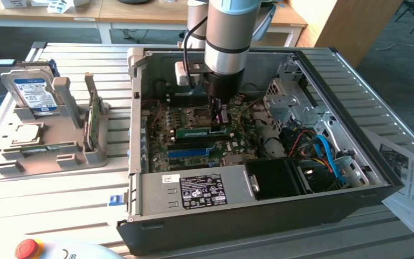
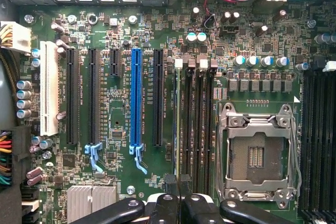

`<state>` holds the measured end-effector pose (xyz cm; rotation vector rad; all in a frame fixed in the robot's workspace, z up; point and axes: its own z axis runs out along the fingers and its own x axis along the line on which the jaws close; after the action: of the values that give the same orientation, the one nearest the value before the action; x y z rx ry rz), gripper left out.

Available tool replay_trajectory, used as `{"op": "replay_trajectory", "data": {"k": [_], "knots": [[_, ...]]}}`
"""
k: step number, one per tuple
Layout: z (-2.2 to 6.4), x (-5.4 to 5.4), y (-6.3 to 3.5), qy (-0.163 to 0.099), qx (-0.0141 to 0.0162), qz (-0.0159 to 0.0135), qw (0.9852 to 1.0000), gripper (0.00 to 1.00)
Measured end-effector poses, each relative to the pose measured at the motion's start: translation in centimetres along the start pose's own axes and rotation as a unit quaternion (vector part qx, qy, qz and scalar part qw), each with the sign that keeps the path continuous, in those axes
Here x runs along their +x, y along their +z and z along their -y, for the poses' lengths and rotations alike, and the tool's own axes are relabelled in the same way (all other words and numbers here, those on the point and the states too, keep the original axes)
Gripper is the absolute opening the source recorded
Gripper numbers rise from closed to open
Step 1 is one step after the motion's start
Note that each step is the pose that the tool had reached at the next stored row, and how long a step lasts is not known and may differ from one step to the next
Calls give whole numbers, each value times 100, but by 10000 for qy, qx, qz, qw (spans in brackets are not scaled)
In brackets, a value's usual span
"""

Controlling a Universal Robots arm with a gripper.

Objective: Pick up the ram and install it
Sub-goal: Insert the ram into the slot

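One arm reaches down into the open computer case. Its one tool stands over the motherboard with the two fingers drawn close together, almost no gap between them. Two rams are seen, one of them in a holder on the table. The other stands on its long edge in a black slot of the motherboard, near the one empty processor socket, and its long axis runs from the exterior view's left to the exterior view's right. Its right end lies under the tool tips and is hidden, so it cannot be told whether the fingers pinch the ram or only touch it. The board also has one blue slot and one white slot. On the table, to the exterior view's left of the case, one grey holder carries one hard drive with a blue label and one broader green card, both upright. One red button sits at the near edge, its housing cut off.
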<state>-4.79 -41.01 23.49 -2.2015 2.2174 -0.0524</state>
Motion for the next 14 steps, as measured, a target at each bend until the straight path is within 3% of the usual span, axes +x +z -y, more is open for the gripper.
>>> {"op": "replay_trajectory", "data": {"k": [10,14], "knots": [[0,0,2,-1,8,-22,10000,11],[0,0,1,-1,13,-16,10000,11]]}}
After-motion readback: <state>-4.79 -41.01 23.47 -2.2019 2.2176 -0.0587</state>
